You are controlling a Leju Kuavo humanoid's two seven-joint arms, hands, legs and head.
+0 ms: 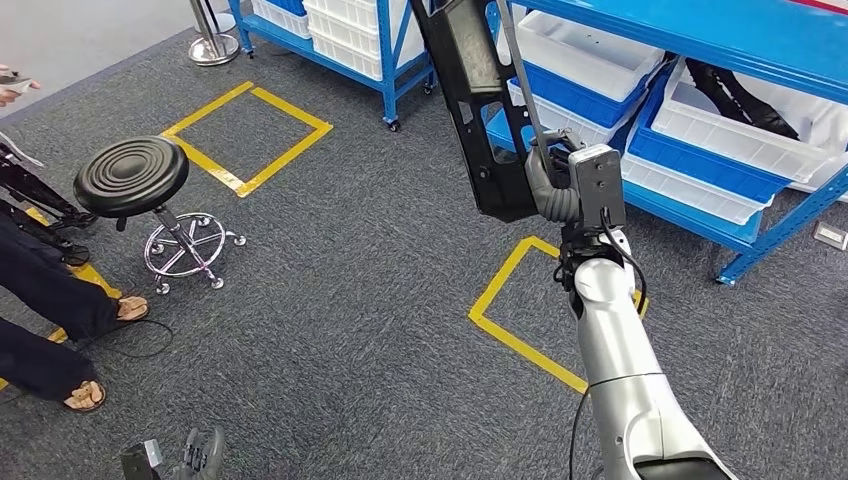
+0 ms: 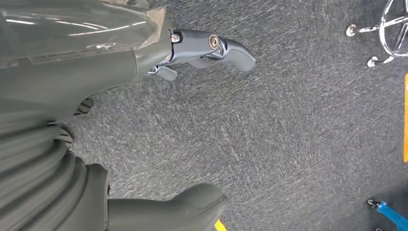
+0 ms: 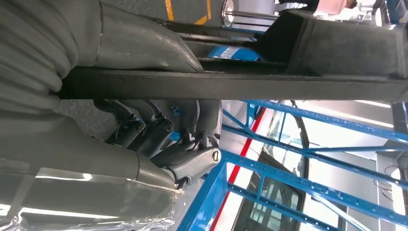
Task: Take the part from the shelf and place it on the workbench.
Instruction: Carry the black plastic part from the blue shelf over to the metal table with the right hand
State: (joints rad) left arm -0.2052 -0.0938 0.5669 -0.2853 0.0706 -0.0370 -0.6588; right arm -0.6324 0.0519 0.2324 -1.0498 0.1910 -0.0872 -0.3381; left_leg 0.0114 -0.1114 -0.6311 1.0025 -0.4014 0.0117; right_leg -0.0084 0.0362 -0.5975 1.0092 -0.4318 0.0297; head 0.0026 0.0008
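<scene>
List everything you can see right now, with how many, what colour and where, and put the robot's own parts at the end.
Part: one, black, long, held up by the right hand before the shelves.
Shelves: two, blue, one top left of centre, one right.
Bins: several, white, on the shelves.
Stool: one, black seat, chrome base, left.
Floor squares: three, yellow tape, on grey carpet.
Person's legs: dark trousers, sandals, left edge.
Right hand: grey, grips the part.
Left hand: grey, holds nothing, above the carpet.

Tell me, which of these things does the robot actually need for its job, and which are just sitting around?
Part of the job:
- long black plastic part, gripped by the right hand
- blue metal shelf with white plastic bins

Just lying about:
- round black stool on a chrome wheeled base
- yellow tape squares on the grey carpet
- a person's sandalled feet
- left hand, holding nothing
</scene>
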